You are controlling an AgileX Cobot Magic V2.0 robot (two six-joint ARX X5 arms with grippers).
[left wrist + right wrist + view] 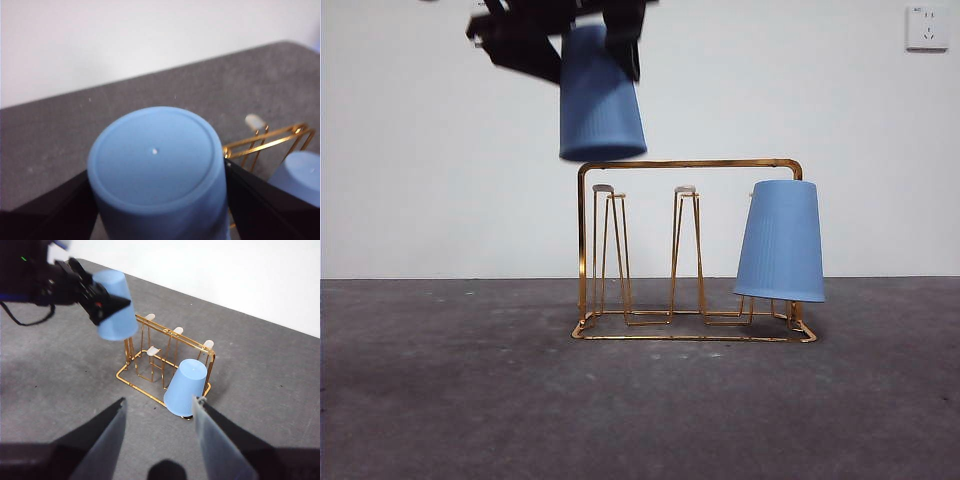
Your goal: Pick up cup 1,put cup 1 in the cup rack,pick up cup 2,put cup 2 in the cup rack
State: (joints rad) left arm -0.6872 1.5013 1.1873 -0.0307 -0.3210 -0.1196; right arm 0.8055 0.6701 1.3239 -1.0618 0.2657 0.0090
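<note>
A blue ribbed cup (pixel 602 95) hangs upside down in the air, with my left gripper (pixel 582 55) shut on its sides. It hovers just above the left end of the gold wire cup rack (pixel 690 165). In the left wrist view the cup's base (pixel 157 155) fills the space between the jaws, and the rack (pixel 270 142) shows beside it. A second blue cup (pixel 781 240) sits upside down on the rack's right-hand peg. My right gripper (pixel 160 402) is open and empty, high above the table, with the rack (pixel 150 330) and both cups below it.
The rack's left peg (pixel 604 190) and middle peg (pixel 685 190) have white tips and carry nothing. A white wall stands close behind the dark grey table (pixel 450 380). A wall socket (pixel 927 27) is at the upper right.
</note>
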